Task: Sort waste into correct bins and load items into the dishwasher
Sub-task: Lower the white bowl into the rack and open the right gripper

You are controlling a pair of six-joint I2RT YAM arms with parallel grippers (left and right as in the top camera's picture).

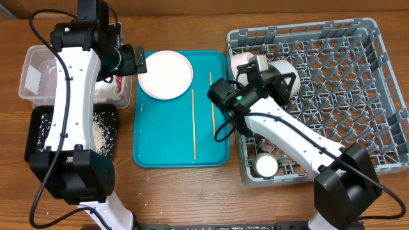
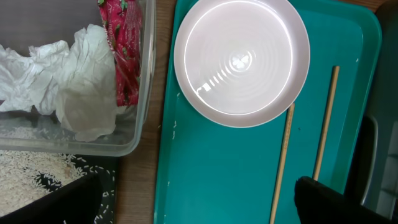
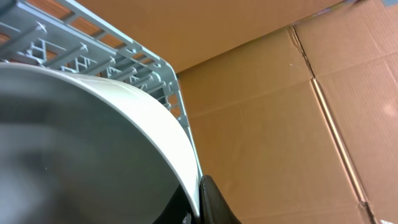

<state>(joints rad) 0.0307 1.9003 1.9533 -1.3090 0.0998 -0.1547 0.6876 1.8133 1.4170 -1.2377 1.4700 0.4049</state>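
Close to the right-wrist lens, a blurred white bowl (image 3: 93, 155), cut off at the left and lower edges, with only the curved rim sharp. Which of the two bowls of the overhead view, not possible to say. There, in the back-left corner of the large square grey plastic dish rack (image 1: 358, 76), a white round bowl (image 1: 241, 61) and a second pale bowl (image 1: 289, 75), both half covered by the right tool (image 1: 265, 67). Right tool clenched, one dark finger (image 3: 214, 202) meeting the rim; gripping it or only touching it, not clear. Small white cup (image 1: 266, 166) in the rack's front-left corner, partly under the right arm.

Two thin wooden chopsticks (image 1: 193, 121) flat on the teal rectangular serving tray (image 1: 147, 147), parallel and apart, long axis running front to back of the wooden worktop (image 1: 192, 191); lower ends cut off in the left-wrist view. White round plate (image 1: 165, 75) in the tray's back-left corner.

Left tool (image 1: 135, 61) released, jaws wide, above the plate's left edge. Beside it, a clear rectangular plastic tub (image 1: 29, 76) holding crumpled white tissue (image 2: 68, 81) and a small red crinkled wrapper (image 2: 124, 56). In front, a shallow black rectangular tray (image 1: 38, 128) with whitish rice-like scraps (image 1: 102, 131), largely hidden under the left arm.
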